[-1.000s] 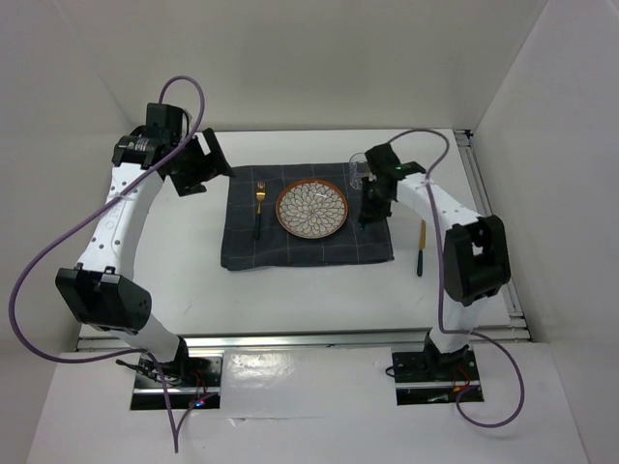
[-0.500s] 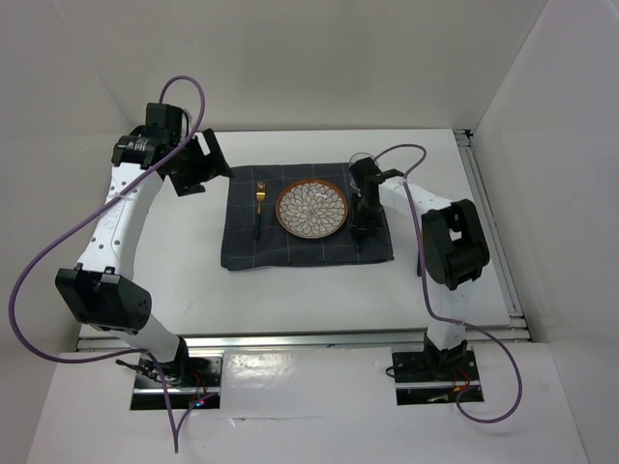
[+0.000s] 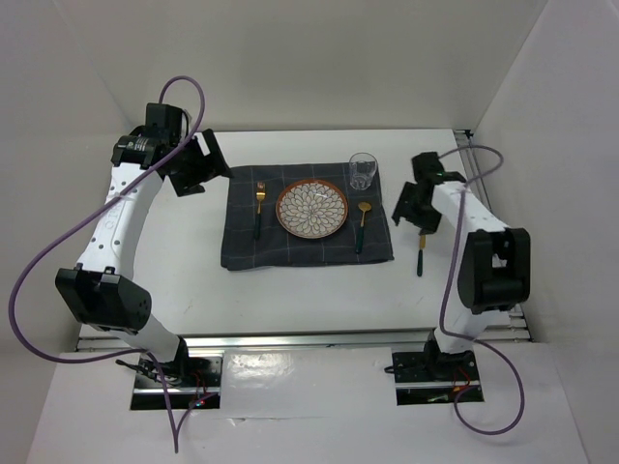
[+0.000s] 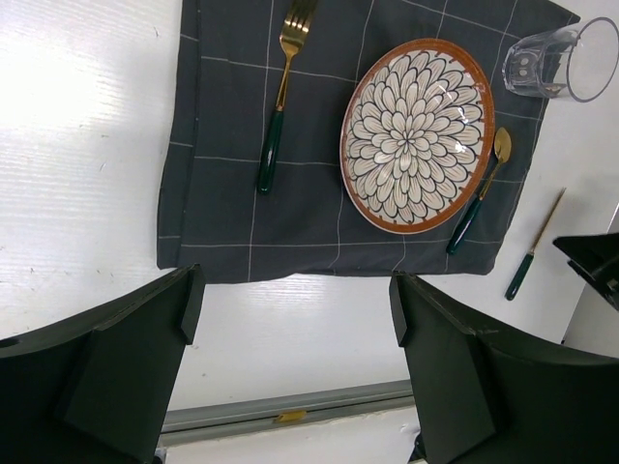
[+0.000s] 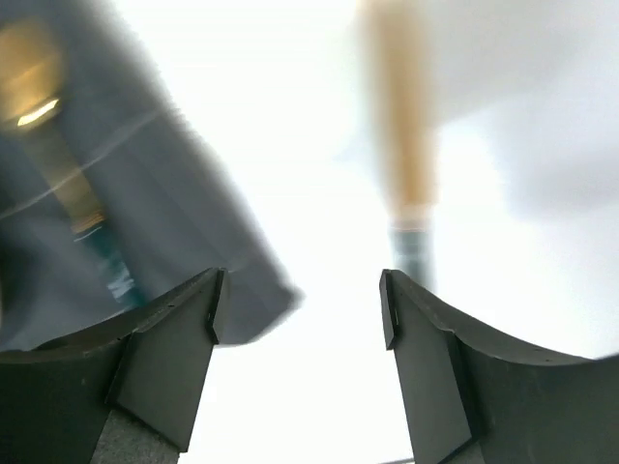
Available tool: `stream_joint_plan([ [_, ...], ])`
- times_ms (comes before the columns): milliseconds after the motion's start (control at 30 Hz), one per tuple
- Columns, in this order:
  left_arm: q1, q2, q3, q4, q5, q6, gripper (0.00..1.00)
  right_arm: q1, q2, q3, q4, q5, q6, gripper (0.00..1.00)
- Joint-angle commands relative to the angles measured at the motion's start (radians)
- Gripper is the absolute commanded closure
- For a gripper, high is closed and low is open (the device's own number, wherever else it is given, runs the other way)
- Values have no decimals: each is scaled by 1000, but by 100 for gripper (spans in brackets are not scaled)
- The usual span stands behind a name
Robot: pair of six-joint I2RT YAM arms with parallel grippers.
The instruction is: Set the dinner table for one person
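On the white dinner table (image 3: 290,300) lies a dark grey checked cloth (image 3: 308,253). It carries a flower-patterned plate (image 3: 312,209), a gold fork (image 3: 258,208) to the plate's left, a gold spoon (image 3: 362,224) to its right and a clear glass (image 3: 363,170) at the far right corner. A gold knife (image 3: 422,247) lies on the bare table right of the cloth. My right gripper (image 3: 404,208) hovers open and empty between spoon and knife; in its wrist view the right gripper (image 5: 300,300) sees the spoon (image 5: 77,213) and the knife (image 5: 406,164) blurred. My left gripper (image 4: 295,309) is open and empty, held high at the far left.
A metal rail (image 3: 309,336) runs along the table's near edge and another rail (image 3: 488,217) along the right side. White walls enclose the table on three sides. The right arm's elbow (image 3: 493,271) stands near the right rail.
The right gripper opened and let go of the spoon, which now lies on the cloth right of the plate. It then swung right toward the knife. The left arm stayed still.
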Motion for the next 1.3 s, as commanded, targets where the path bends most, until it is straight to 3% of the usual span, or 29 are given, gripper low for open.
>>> stream_joint_plan([
  [0, 5, -35, 3, 12, -3, 16, 4, -104, -77, -120, -23, 20, 10, 24],
  [167, 5, -26, 3, 12, 7, 16, 4, -160, -79, -220, 12, -20, 12, 26],
  [333, 5, -26, 3, 12, 7, 16, 4, -187, -30, -317, 81, -43, 25, 37],
  [467, 5, -26, -8, 21, 7, 16, 4, -196, -20, -348, 153, -89, 25, 57],
  [500, 5, -26, -8, 21, 7, 16, 4, -196, -20, -348, 153, -89, 25, 72],
  [600, 5, -26, -8, 21, 7, 16, 4, -158, -74, -282, 130, -37, 36, 98],
  [733, 5, -26, 1, 21, 7, 16, 4, -64, -112, -150, 90, -17, 26, 100],
  [933, 5, -16, 12, 12, 16, 16, 4, 92, -5, 55, 26, -44, 0, 100],
  [1100, 5, -16, 21, 3, 7, 16, 4, 178, 128, 141, 13, -58, -24, 100],
  [1267, 5, -16, 21, 3, -3, 16, 4, 178, 187, 126, 29, -86, -24, 100],
])
